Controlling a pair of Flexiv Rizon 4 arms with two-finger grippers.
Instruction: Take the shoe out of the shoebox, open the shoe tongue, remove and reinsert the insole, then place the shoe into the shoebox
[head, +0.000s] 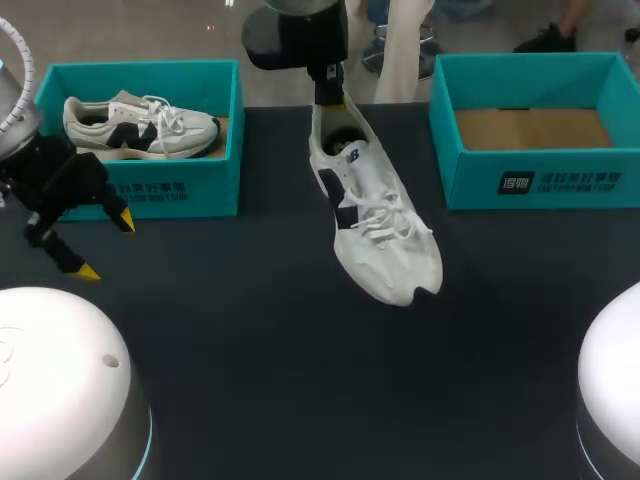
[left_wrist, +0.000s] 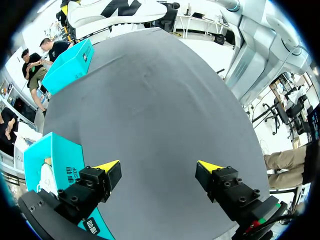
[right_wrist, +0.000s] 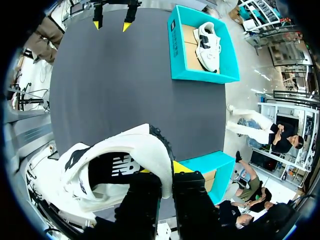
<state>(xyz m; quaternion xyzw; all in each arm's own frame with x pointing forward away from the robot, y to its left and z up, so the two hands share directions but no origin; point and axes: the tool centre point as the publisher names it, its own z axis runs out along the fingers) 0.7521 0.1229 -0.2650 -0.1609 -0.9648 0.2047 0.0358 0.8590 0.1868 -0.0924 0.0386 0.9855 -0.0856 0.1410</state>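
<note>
Now the right tool (right_wrist: 167, 172) pinches the white shoe (head: 375, 215) by its heel, I think, above the dark surface (head: 230, 330). It looks light and floppy, so the heel is best. The left tool (left_wrist: 159, 166) is wide open.

Bright, even light falls from overhead. The dark matte tabletop (head: 250, 340) takes it dully (paler grey, with a soft sheen, in the left wrist view). The white lace-up sneaker (head: 375, 225) is lit brightly, its shadow barely showing; the glossy white rounded arm base (head: 60, 380), near left, shines.
</note>
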